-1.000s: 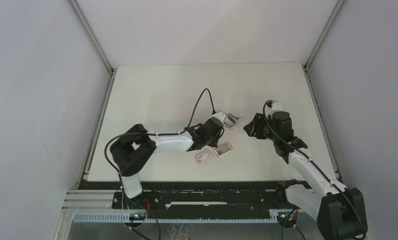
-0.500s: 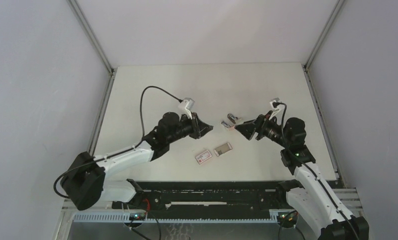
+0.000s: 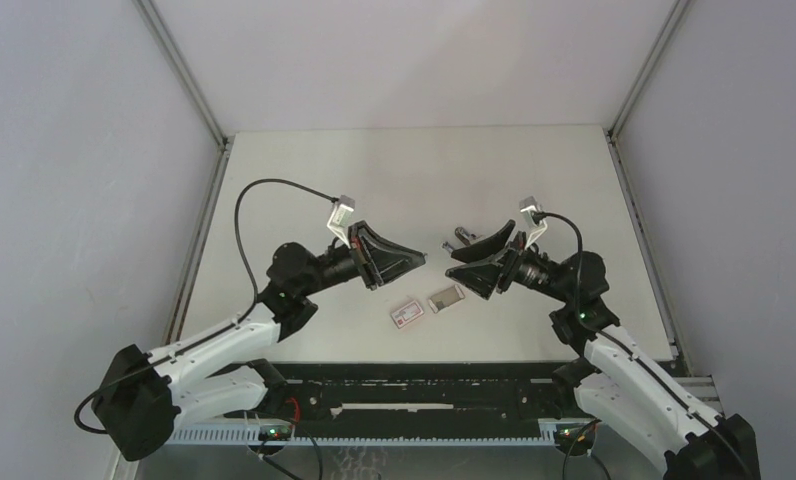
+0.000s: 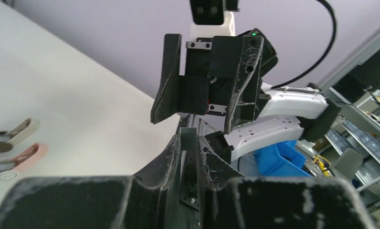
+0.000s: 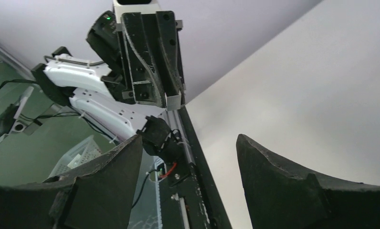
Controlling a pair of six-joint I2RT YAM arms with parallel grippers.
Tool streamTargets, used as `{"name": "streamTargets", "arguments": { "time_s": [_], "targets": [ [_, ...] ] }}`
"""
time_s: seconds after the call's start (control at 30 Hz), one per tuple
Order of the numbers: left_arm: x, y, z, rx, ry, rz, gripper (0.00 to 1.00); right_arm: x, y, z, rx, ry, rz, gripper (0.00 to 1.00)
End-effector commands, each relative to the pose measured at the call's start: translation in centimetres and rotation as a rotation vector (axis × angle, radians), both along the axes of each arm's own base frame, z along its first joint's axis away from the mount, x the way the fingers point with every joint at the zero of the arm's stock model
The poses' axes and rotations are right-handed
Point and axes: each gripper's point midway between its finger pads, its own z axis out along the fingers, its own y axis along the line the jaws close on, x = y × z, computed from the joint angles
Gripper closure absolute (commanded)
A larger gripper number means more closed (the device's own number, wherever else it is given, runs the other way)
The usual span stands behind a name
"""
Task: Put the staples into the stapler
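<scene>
My left gripper [image 3: 420,258] is raised off the table and points right, shut on a short silvery-grey strip of staples [image 4: 188,139]; the same strip [image 5: 174,101] shows at its tips in the right wrist view. Facing it, my right gripper [image 3: 452,260] is also raised and stands open and empty, fingers [image 5: 107,176] wide apart. The pink-and-white stapler [image 3: 464,236] lies on the table behind the right gripper, partly hidden; in the left wrist view the stapler [image 4: 17,145] lies at far left with its arms splayed apart. The grey staples tray [image 3: 446,298] sits below the grippers.
A white box with a red label [image 3: 407,315] lies beside the tray near the front of the white table [image 3: 304,180]. Metal frame posts run up both sides. The black rail with the arm bases lines the near edge.
Both arms have pulled back and lifted off the table, tilting to face each other. The left gripper left the stapler's side. The right gripper's fingers have spread wider.
</scene>
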Motion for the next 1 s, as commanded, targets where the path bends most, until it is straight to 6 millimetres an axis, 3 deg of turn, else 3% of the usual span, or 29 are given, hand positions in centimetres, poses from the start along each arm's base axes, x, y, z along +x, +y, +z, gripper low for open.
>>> {"name": "streamTargets", "arguments": {
  "time_s": [0.0, 0.23, 0.57, 0.97],
  "targets": [
    [-2.1, 0.6, 2.3, -0.093, -0.064, -0.084, 0.81, -0.9, 0.9, 3.5, 0.095, -0.083, 0.023, 0.3],
    [-2.9, 0.8, 3.0, -0.127, -0.079, -0.116, 0.82, -1.1, 2.8, 4.9, 0.109, -0.094, 0.063, 0.35],
    [-3.1, 1.0, 3.0, -0.129, -0.083, -0.115, 0.82, -1.4, 4.1, 7.3, 0.134, -0.149, 0.1, 0.43],
    [-3.3, 1.2, 3.7, -0.143, -0.098, -0.11, 0.82, -1.6, 5.0, 6.9, 0.102, -0.149, 0.12, 0.59]
  ]
}}
